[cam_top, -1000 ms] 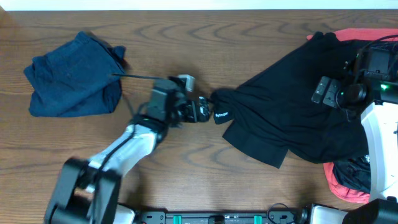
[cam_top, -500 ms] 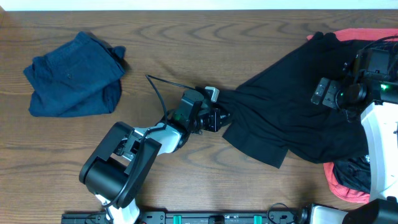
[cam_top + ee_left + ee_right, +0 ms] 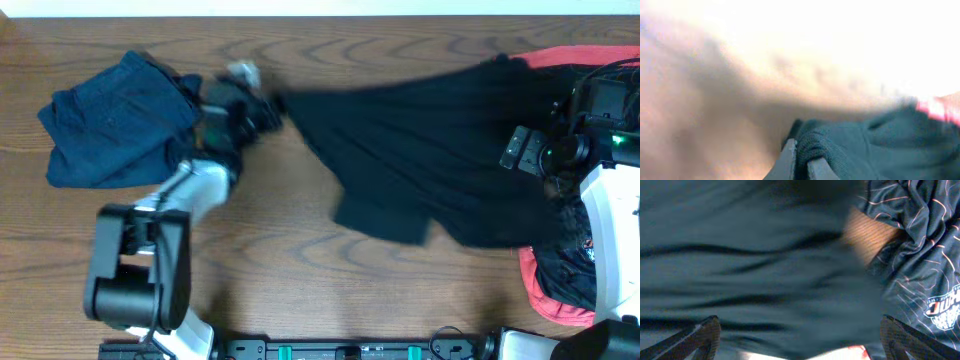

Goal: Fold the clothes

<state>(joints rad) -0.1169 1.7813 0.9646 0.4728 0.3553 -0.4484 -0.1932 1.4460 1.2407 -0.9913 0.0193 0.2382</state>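
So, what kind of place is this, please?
Probably a robotics test bench rather than a home. There is a bare wooden table, a left arm and a right arm based at its near edge, and loose clothes: a black garment and a navy blue garment.

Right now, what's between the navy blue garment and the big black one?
The left gripper, shut on the black garment's corner, beside the navy garment; overhead view.
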